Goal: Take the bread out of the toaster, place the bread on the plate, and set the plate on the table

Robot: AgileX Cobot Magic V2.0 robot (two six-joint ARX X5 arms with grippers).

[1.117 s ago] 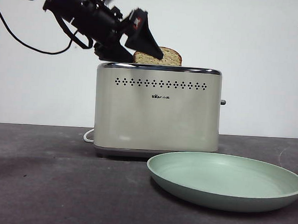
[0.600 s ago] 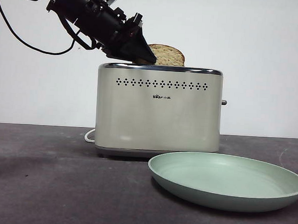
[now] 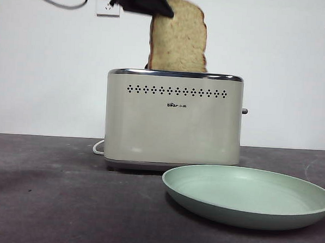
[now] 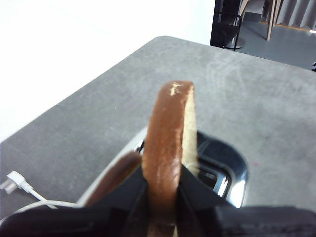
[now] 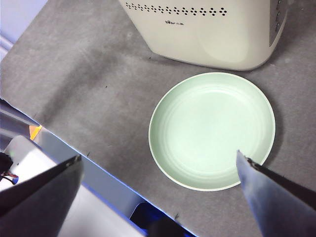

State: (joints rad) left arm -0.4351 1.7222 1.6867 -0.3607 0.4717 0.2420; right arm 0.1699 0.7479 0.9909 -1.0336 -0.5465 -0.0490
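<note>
The toaster (image 3: 173, 119) stands on the table (image 3: 65, 203), towards its back. The plate (image 3: 247, 195) lies on the table before the toaster and off to the right in the front view, just beside its base. The bread (image 3: 178, 38) hangs upright above the toaster's slots, clamped at its upper corner by the left gripper (image 3: 147, 2).

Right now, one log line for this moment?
left gripper: shut on bread | bread: almost clear of toaster | right gripper: open above plate
</note>
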